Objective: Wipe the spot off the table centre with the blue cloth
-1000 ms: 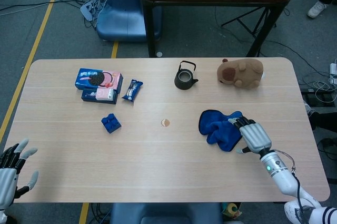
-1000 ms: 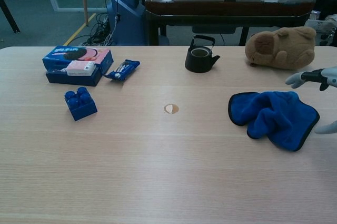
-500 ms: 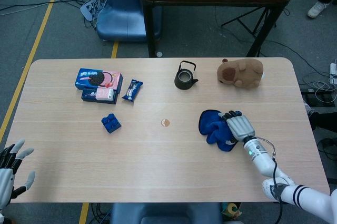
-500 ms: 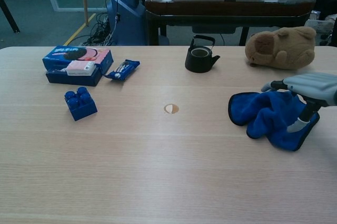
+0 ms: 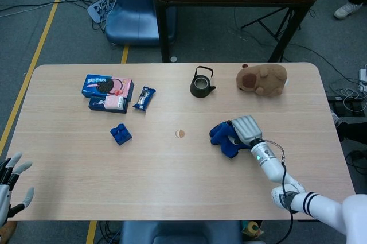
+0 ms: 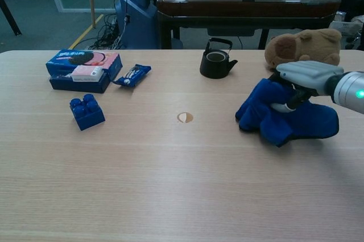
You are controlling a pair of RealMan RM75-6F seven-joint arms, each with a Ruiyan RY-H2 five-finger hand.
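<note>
Cloth (image 6: 284,118) sits bunched in right hand (image 5: 245,130), grasped w/ fingers on top so it can slide toward spot (image 6: 185,118) mid-desk (image 6: 170,185); left hand (image 5: 10,186) released, idle at desk edge.

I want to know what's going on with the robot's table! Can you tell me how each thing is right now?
blue cloth: bunched up, held by the right hand, beside the spot.
spot: not yet wiped.
right hand: gripping the cloth.
left hand: fingers apart, holding nothing, at the table's edge.
teapot: upright, no lid on.
plush toy: lying on the table.
blue brick: untouched.
</note>
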